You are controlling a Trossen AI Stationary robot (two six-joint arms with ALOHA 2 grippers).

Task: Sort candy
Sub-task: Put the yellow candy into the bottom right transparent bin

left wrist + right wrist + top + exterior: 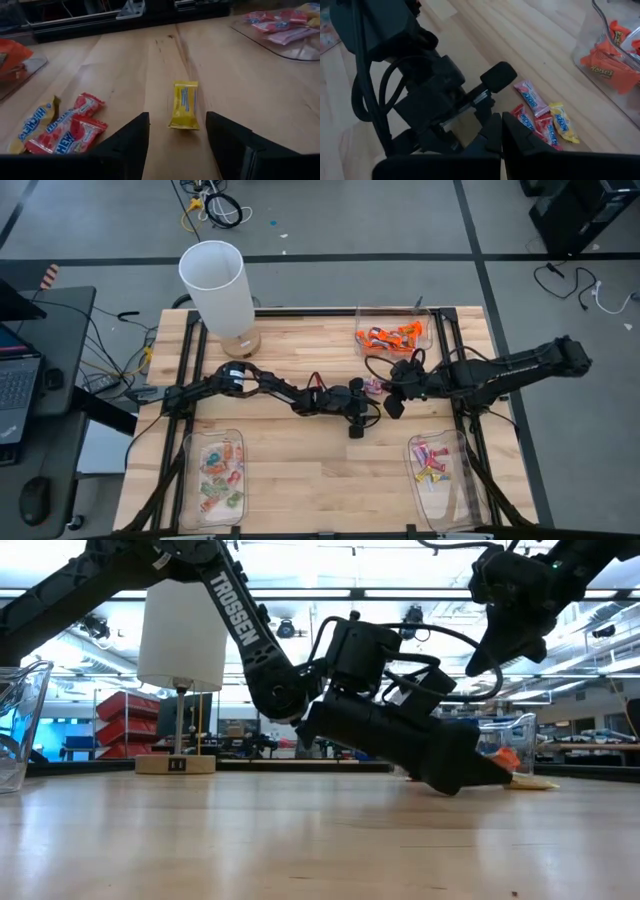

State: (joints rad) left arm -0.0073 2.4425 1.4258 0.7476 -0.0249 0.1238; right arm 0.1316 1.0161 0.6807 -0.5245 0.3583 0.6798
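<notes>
- The yellow candy (184,105) lies flat on the bare surface (250,80), alone, between the two fingers of the left end effector (177,145), which stand wide apart and hold nothing
- It looks very light, with a soft chew inside and a slick, crinkly wrapper; a hard pinch would likely dent it, a loose one let it slide
- Best hold, I judge, is across the narrow middle of the body, not the flat crimped ends, which would fold
- A small heap of red candies (70,130) lies close by at its 9 o'clock, just beside one finger; they could get nudged
- In the high view the loose sweets sit near the surface's centre; orange tray (393,333) at 1 o'clock, pink tray (438,465) at 5, green tray (213,475) at 7
- The right end effector (502,132) is closed and empty, raised just beside the left one
</notes>
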